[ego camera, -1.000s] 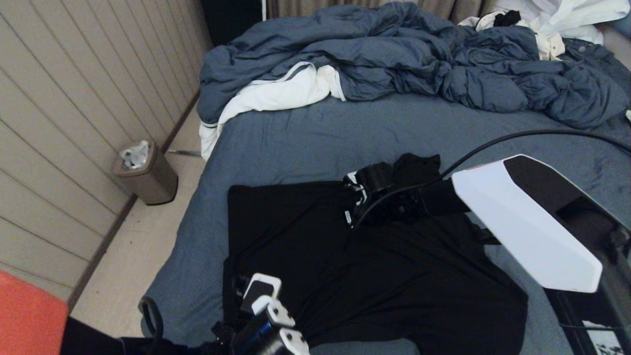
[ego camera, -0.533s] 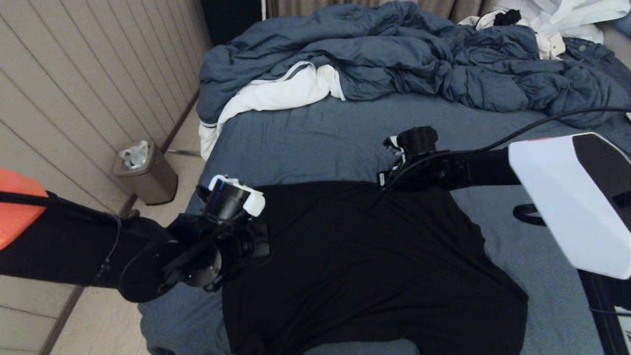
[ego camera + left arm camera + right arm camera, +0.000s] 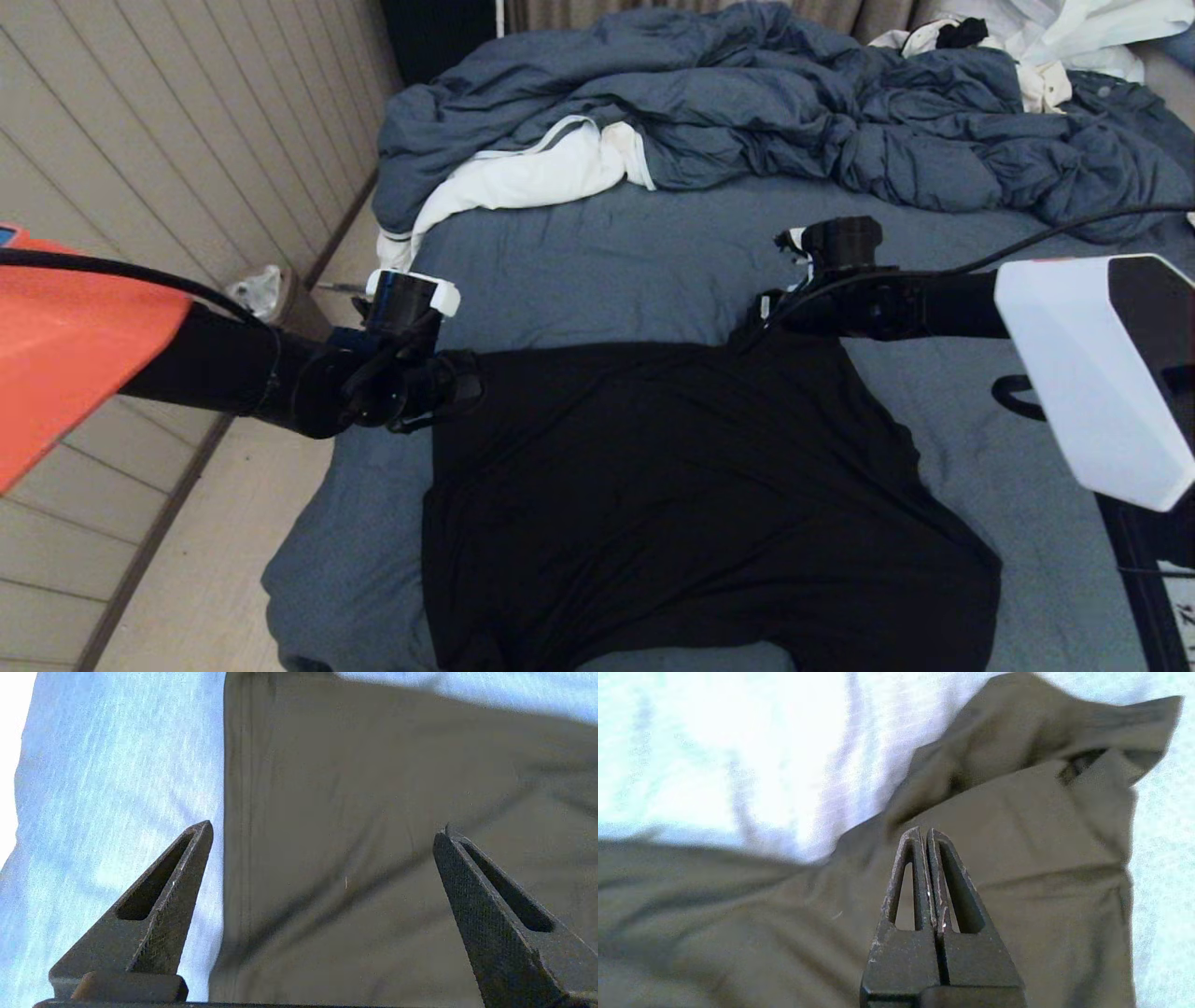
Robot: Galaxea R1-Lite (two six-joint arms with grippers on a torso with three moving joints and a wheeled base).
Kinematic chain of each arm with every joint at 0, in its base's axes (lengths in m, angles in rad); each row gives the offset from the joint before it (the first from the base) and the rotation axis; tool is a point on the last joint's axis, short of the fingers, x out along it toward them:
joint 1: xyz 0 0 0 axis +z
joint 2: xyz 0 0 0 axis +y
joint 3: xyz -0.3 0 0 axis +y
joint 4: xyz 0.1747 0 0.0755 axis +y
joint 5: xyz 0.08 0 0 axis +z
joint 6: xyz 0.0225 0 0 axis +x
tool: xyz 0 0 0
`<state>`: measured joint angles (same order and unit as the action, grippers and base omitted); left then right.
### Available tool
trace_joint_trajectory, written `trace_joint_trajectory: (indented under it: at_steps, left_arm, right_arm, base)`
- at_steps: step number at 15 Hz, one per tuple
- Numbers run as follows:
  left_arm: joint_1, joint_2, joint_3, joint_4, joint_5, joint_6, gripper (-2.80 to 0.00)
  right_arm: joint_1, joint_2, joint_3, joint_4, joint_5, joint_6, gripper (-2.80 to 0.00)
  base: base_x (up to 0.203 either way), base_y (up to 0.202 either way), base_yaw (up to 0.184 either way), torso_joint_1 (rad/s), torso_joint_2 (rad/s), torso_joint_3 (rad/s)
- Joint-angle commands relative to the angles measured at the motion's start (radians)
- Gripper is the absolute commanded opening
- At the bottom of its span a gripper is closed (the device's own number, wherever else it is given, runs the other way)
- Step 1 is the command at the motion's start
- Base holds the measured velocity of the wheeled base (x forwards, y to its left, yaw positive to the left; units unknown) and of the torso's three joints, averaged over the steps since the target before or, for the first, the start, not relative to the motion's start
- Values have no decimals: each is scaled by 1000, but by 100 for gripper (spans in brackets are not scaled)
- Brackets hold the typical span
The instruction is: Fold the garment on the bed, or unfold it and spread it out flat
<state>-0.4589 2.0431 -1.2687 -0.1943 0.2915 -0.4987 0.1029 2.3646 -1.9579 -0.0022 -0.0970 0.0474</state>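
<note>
The garment (image 3: 691,504), a black T-shirt, lies spread on the slate-blue sheet of the bed (image 3: 597,261) with its plain side up; no print shows. My left gripper (image 3: 467,387) hovers at the shirt's far left corner. Its fingers stand wide open (image 3: 324,828), one over the sheet and one over the shirt's hemmed edge (image 3: 238,812). My right gripper (image 3: 764,317) is at the shirt's far right corner, shut (image 3: 923,830), just above the cloth (image 3: 1017,826) with nothing seen between the fingers. A fold of the shirt (image 3: 1017,732) rises beyond it.
A rumpled blue duvet (image 3: 747,103) with white lining (image 3: 523,177) fills the far end of the bed. A white clothes pile (image 3: 1074,28) lies at the far right. A bin (image 3: 266,289) stands on the floor by the panelled wall, left of the bed's edge.
My left arm swung from the near edge up to the shirt's far left corner. The right gripper moved away and rightwards, and the bunched far part of the shirt still lies much as before.
</note>
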Motion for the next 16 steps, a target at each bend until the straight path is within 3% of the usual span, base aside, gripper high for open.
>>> trace_joint_trajectory:
  at_steps: [1, 9, 13, 16]
  left_arm:
    - [6, 75, -52, -8, 3, 1, 0]
    - [61, 184, -239, 3, -18, 14, 0]
    - [71, 115, -200, 8, -19, 14, 0]
    - [73, -76, -84, 26, -19, 22, 0]
  right_arm:
    - [-35, 37, -1, -82, -1, 0, -280]
    - [-126, 68, -1, -201, -1, -34, -280]
    - [-129, 38, 11, -186, 3, -34, -280]
    - [-129, -104, 114, -111, 12, -21, -280]
  base:
    - [0, 0, 0, 0, 0, 0]
    - [0, 0, 0, 0, 0, 0]
    - [0, 0, 0, 0, 0, 0]
    - [0, 0, 0, 0, 0, 0]
